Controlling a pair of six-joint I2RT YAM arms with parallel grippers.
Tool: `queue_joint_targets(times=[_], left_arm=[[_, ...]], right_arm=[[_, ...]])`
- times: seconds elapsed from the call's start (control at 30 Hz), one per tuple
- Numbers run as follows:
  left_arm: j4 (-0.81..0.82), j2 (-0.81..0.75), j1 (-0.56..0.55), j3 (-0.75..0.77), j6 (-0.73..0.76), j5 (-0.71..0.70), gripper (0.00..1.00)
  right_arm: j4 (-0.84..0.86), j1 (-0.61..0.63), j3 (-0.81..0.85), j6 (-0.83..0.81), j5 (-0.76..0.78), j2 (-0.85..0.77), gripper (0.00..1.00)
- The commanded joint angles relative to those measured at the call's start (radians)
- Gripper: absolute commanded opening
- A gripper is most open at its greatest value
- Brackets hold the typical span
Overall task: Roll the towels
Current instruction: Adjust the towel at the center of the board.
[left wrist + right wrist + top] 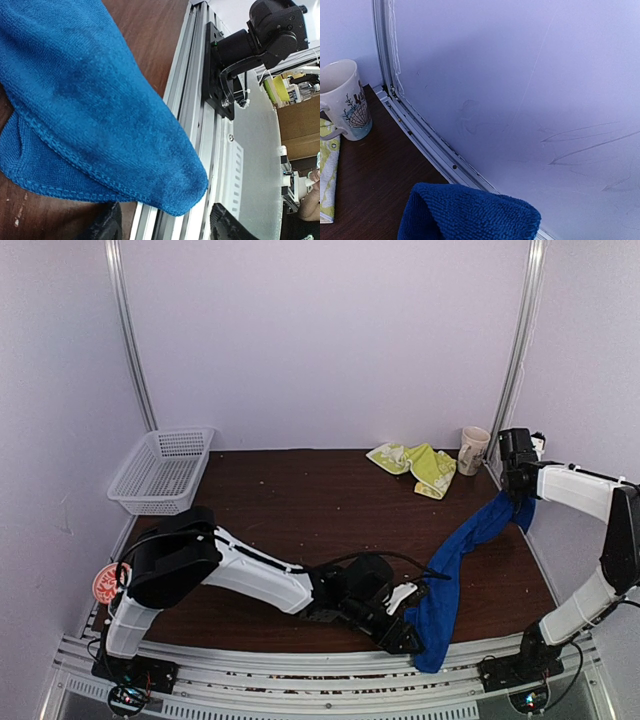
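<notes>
The blue towel (pixel 465 550) stretches from just right of the mug (pixel 473 450) to the table's (pixel 300 500) near edge, far from the mug. The right gripper (pixel 520 490), beside the mug, is pinched on its raised upper end. The left gripper (pixel 405 640) stands spread around the lower corner, possibly not touching it. The green towel (pixel 420 465) lies crumpled just left of the mug.

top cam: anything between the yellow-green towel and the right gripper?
Yes, the mug stands upright on the table between the yellow-green towel and the right gripper. The top view shows it.
</notes>
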Motion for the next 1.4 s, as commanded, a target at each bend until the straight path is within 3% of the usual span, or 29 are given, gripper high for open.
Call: queue_joint_targets(times=[0.0, 0.23, 0.5, 0.87, 1.37], left_arm=[[-0.038, -0.027, -0.009, -0.015, -0.040, 0.007, 0.62], [-0.007, -0.018, -0.025, -0.027, -0.102, 0.083, 0.62], [-0.014, -0.042, -0.044, -0.051, -0.115, 0.074, 0.61], [0.035, 0.038, -0.045, 0.011, -0.145, 0.053, 0.61], [0.082, 0.075, -0.045, 0.057, -0.186, 0.050, 0.46]], right_arm=[[0.017, -0.007, -0.011, 0.004, -0.014, -0.014, 0.00], [0.020, -0.007, -0.020, 0.004, -0.030, -0.030, 0.00], [0.026, -0.005, -0.027, 0.006, -0.053, -0.038, 0.00], [0.031, -0.005, -0.036, 0.006, -0.069, -0.049, 0.00], [0.035, -0.004, -0.038, 0.006, -0.084, -0.050, 0.00]])
